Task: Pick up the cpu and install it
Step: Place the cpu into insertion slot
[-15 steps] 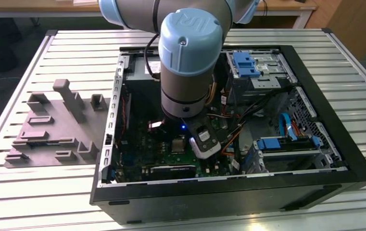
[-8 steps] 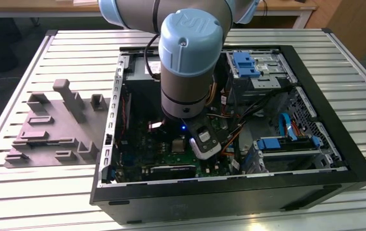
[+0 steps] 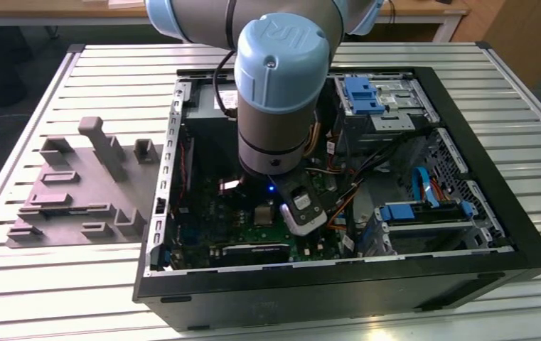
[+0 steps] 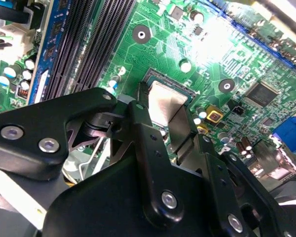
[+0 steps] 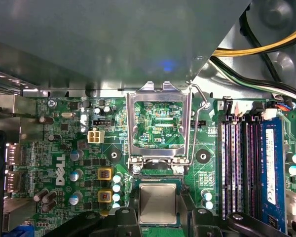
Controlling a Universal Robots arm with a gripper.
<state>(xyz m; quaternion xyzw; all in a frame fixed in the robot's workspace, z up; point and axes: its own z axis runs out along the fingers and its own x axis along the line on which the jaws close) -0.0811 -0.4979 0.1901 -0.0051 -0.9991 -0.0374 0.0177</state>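
Observation:
The cpu point(image 5: 158, 201), a small square chip with a silvery top, lies low in the dark socket opening on the green motherboard point(image 5: 64, 148). In the second wrist view the cpu point(image 4: 164, 101) shows between two black fingers point(image 4: 140, 121). My gripper point(image 4: 162, 116) is down over the socket with a finger against each of two opposite edges of the chip, shut on it; in the first wrist view the gripper point(image 5: 158, 210) frames the chip the same way. The silver socket frame point(image 5: 158, 123) stands flipped open just beyond it. In the exterior view my arm point(image 3: 275, 106) reaches down into the black computer case point(image 3: 497, 234).
A thin metal lever point(image 5: 200, 118) stands raised beside the open frame. Black memory slots point(image 5: 237, 168) and a blue memory stick run along one side of the socket. Yellow and black cables point(image 5: 266, 47) hang nearby. A grey plastic fixture point(image 3: 80, 185) sits outside the case on the exterior view's left.

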